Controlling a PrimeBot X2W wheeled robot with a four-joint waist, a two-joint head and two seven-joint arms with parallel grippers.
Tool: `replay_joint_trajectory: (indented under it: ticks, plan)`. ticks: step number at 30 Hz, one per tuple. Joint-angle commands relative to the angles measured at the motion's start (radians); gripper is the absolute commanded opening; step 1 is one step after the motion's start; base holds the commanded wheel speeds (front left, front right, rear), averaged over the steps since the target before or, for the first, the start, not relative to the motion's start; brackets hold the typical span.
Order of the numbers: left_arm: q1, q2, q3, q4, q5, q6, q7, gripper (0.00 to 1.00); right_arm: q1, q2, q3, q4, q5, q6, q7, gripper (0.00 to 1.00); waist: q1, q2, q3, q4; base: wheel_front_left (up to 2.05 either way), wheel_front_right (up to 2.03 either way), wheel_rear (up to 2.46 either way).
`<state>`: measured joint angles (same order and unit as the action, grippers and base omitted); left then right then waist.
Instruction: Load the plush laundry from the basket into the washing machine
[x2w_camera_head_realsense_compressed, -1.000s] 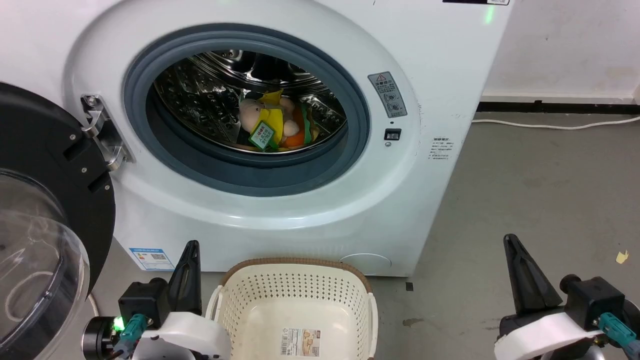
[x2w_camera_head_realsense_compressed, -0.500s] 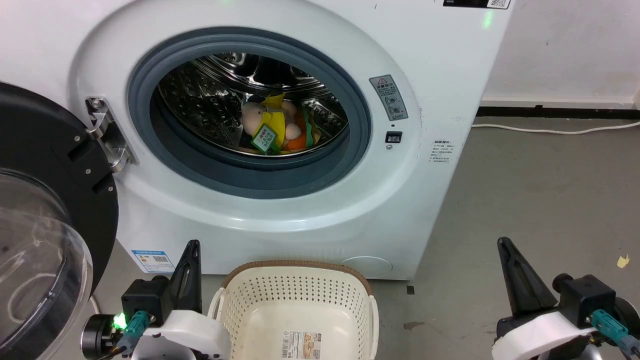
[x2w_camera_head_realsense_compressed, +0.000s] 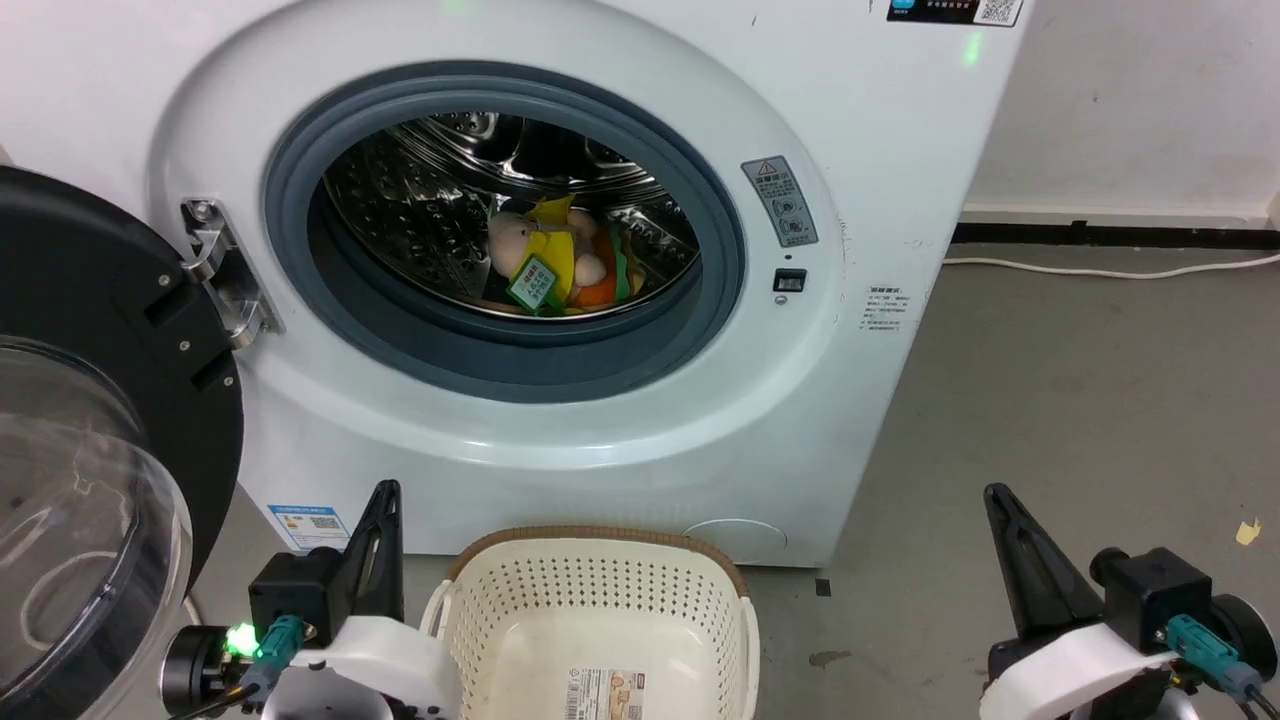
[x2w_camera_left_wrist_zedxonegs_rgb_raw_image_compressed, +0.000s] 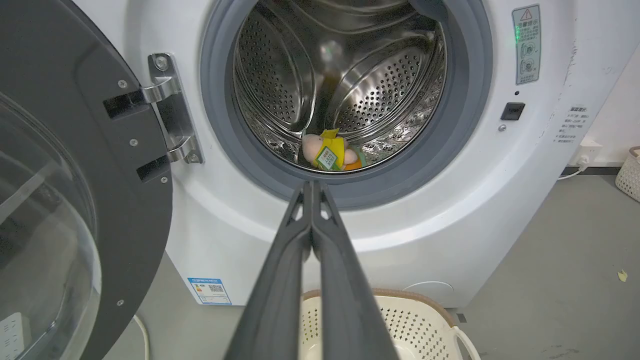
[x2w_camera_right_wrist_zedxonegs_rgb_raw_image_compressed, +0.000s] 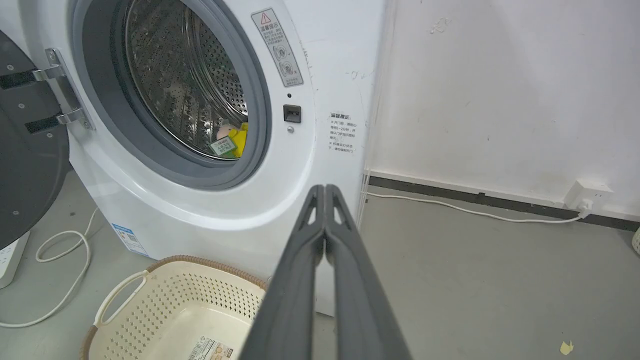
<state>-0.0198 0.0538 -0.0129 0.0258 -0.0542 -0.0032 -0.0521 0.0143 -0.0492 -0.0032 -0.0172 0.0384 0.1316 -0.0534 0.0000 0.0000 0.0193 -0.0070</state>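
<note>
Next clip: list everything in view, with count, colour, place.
washing machine: one, white, behind the basket, porthole open
door: one, black-framed clear, swung open at left
plush laundry: one, beige, yellow and orange, in the steel drum
basket: one, cream, brown rim, floor before the machine
paper label: one, pale, basket floor
cable: one, white, floor along the wall, right
scrap: one, yellow, floor far right
left tool: one, dark, shut, left of basket
right tool: one, dark, shut, right of basket

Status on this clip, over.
Left gripper, right gripper shut, empty. Beige-pink plush toy inside white washing machine. Cream perforated basket empty. Black-framed door open.
</note>
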Motion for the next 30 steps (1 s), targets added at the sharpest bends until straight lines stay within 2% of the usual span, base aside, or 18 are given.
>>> replay_joint_trajectory:
  ticks: [1,30]
  plan:
    - [0.016,0.0,0.005,-0.007,0.011,0.001,0.005,0.0,-0.01,-0.001,0.001,0.004,-0.008,-0.001,0.006,0.0,0.0,0.0,-0.001,0.0,0.0,0.0,0.0]
    - [0.02,-0.004,0.013,-0.026,0.054,0.003,0.052,0.0,-0.014,-0.001,0.003,0.017,-0.038,-0.001,0.053,0.0,0.0,0.0,-0.019,0.007,0.0,0.0,0.0]
